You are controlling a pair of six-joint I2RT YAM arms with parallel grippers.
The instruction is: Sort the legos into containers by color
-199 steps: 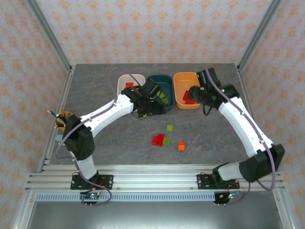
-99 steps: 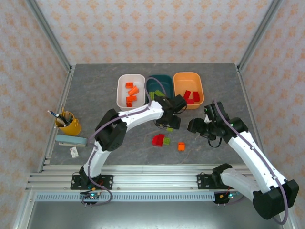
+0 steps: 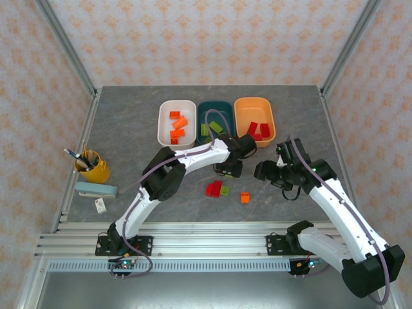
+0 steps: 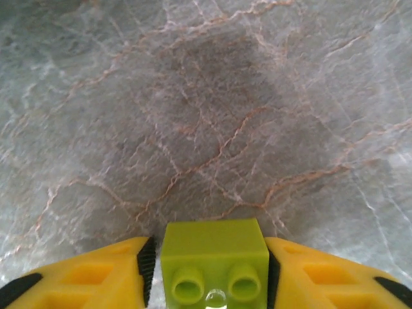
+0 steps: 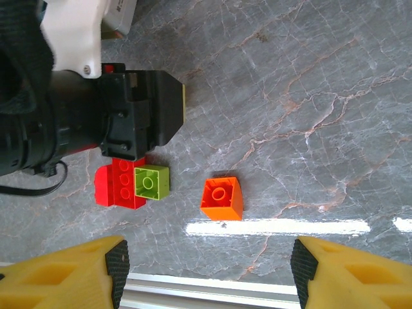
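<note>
Since its pads are still drawing in on both sides of the yellow-green brick (image 4: 215,244), you may record the left gripper (image 4: 207,264) as closing on that piece. The brick has not yet left the table (image 4: 206,96). From above, this gripper sits just in front of the teal bin (image 3: 214,104), which holds the other yellow-green pieces, so the grip appears meant for a short carry into it. Note that the white bin (image 3: 162,129) holds orange bricks and the orange bin (image 3: 254,100) holds red ones, so bin colour is no guide.

The right gripper (image 5: 206,270) is released, its fingers wide apart with nothing between them. It points toward the orange brick (image 5: 222,198), which is probably its next pick. Beside that brick, a red brick (image 5: 119,183) and a second yellow-green brick (image 5: 152,183) lie touching each other.

For clearance, the orange brick has bare table on every side, so you can close on it freely. The touching pair needs care, since gripping one may drag the other. The two wrists are near each other over mid-table, and the left wrist sits low beside the red brick. A right-arm path to the white bin would cross the left arm, so you should sequence the moves.
</note>
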